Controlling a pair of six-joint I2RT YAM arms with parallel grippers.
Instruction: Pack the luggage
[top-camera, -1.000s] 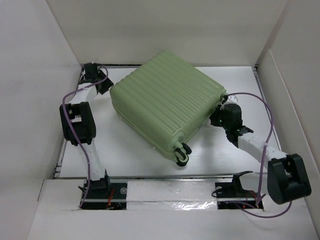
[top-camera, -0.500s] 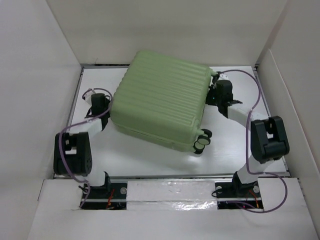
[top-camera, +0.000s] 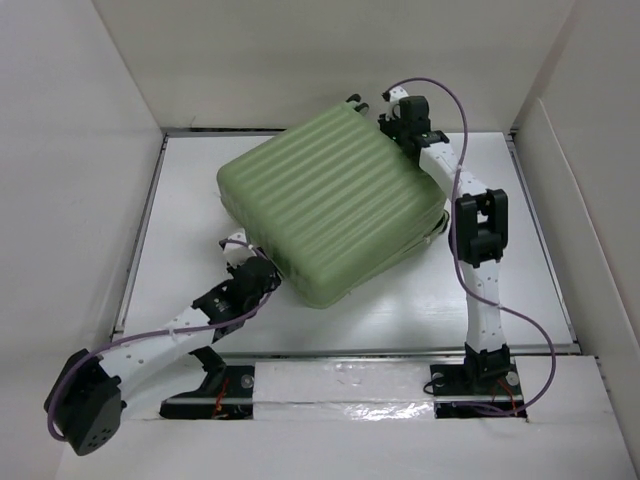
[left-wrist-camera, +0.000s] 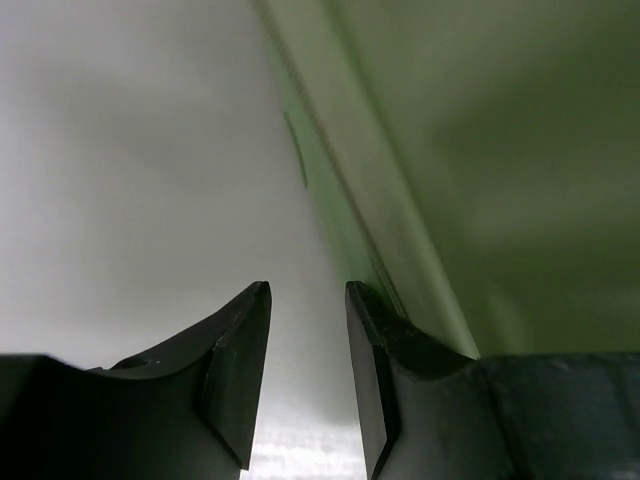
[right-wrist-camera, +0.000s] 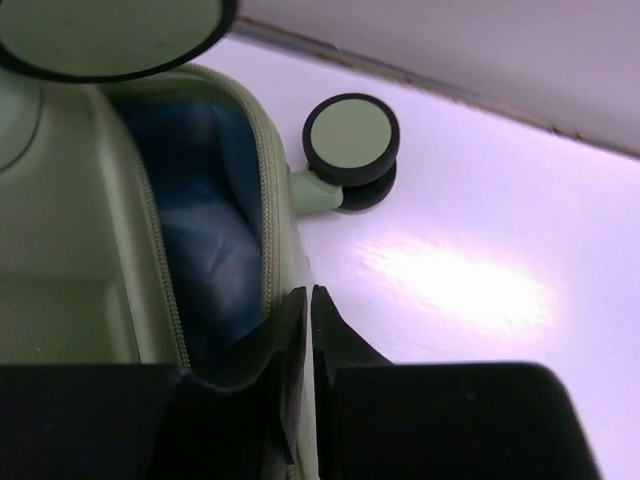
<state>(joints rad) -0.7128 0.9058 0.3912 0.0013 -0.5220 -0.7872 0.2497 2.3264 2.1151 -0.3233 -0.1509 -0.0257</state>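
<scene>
Beside a wheel (right-wrist-camera: 350, 138), my right gripper (right-wrist-camera: 311, 300) clamps the ribbed green luggage (top-camera: 330, 205) at its blue-lined rim. My left gripper (left-wrist-camera: 308, 292) gapes slightly.

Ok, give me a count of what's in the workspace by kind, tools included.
Suitcases: 1, the luggage, light green.
Tools: 2, the left tool open, the right tool shut on the luggage's rim.
Total: 3.
</scene>
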